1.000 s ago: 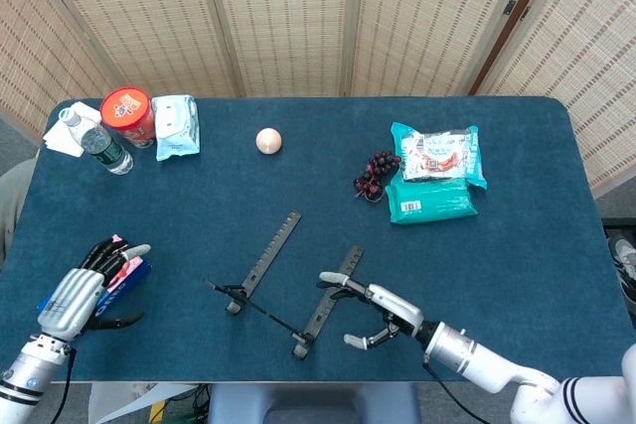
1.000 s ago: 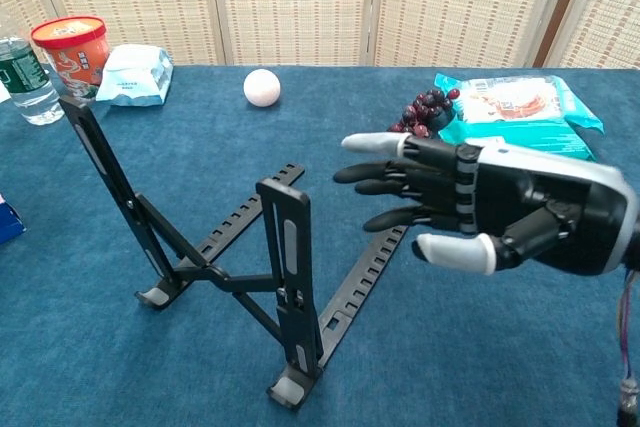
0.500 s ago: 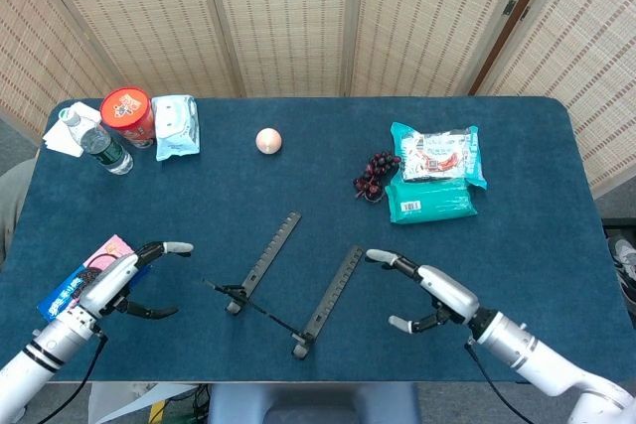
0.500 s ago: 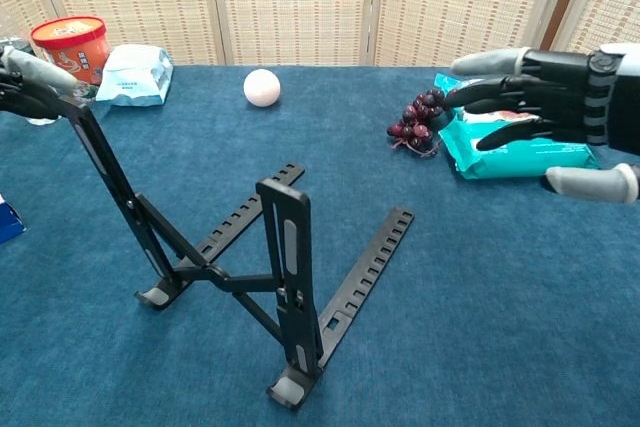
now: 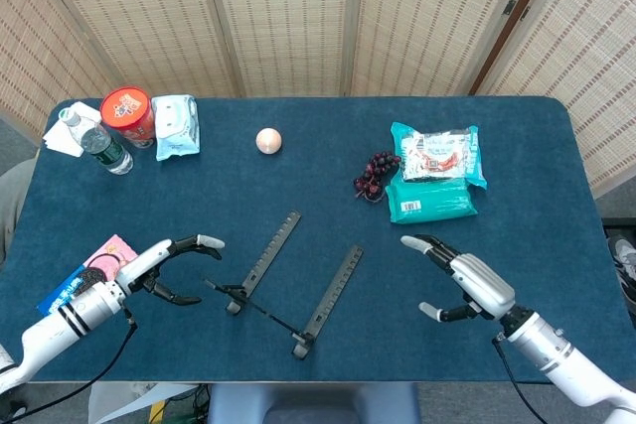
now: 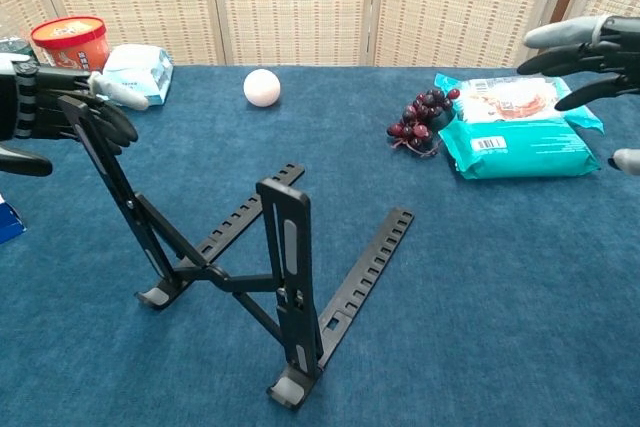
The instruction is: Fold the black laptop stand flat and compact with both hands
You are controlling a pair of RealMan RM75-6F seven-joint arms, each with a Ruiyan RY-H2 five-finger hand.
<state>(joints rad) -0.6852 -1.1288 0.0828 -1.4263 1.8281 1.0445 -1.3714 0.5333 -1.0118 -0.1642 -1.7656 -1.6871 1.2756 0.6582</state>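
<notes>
I see the laptop stand [image 5: 281, 283] standing unfolded on the blue table [image 5: 517, 156], between my two hands, its two uprights raised in the chest view and its notched base rails flat on the cloth. My left hand [image 5: 159, 267] hovers just beside the stand's left upright; its fingers [image 5: 204, 241] are spread and curved, holding nothing, with the fingertips close to the top of that upright in the chest view, though I cannot tell whether they touch it. My right hand [image 5: 467, 283] hangs well apart from the stand's right rail, fingers [image 5: 417, 244] spread and empty, thumb held out below them. Beyond the right fingertips lie a teal snack pack [image 5: 433, 183] and a bunch of dark grapes [image 5: 375, 175]. Beyond the left fingertips sit a white ball [image 5: 268, 140], a red tub [image 5: 128, 114], a wipes pack [image 5: 176, 125] and a water bottle [image 5: 95, 143]. A pink-and-blue box [image 5: 87, 274] lies just behind the left hand.
</notes>
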